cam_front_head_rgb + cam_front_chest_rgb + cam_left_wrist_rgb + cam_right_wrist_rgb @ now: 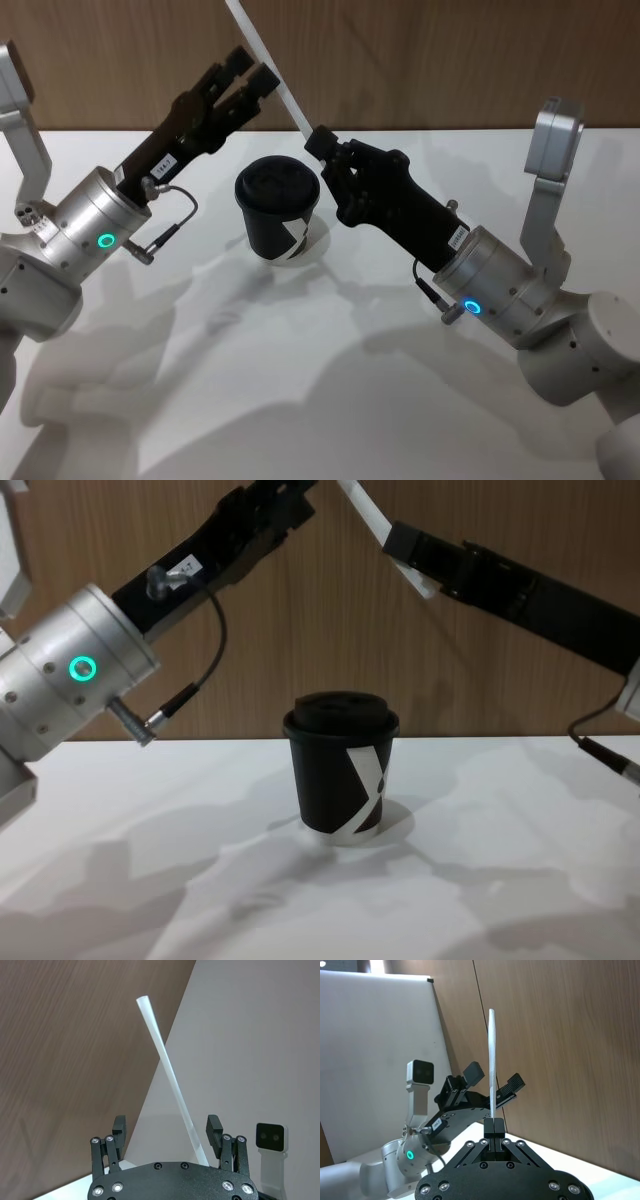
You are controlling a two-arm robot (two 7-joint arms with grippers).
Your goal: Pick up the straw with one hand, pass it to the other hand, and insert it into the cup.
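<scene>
White straw (165, 1060) clamped tight in the right gripper (494, 1124), crossing the wide-open left gripper (166, 1126): close squarely on it before releasing, cup (278, 205) standing below both.

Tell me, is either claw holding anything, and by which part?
The right gripper pinches the white straw near its lower end; the left gripper stands open around the straw higher up, not gripping it.

Tilted white straw (271, 65) aloft, lidded cup (278, 218) upright
</scene>
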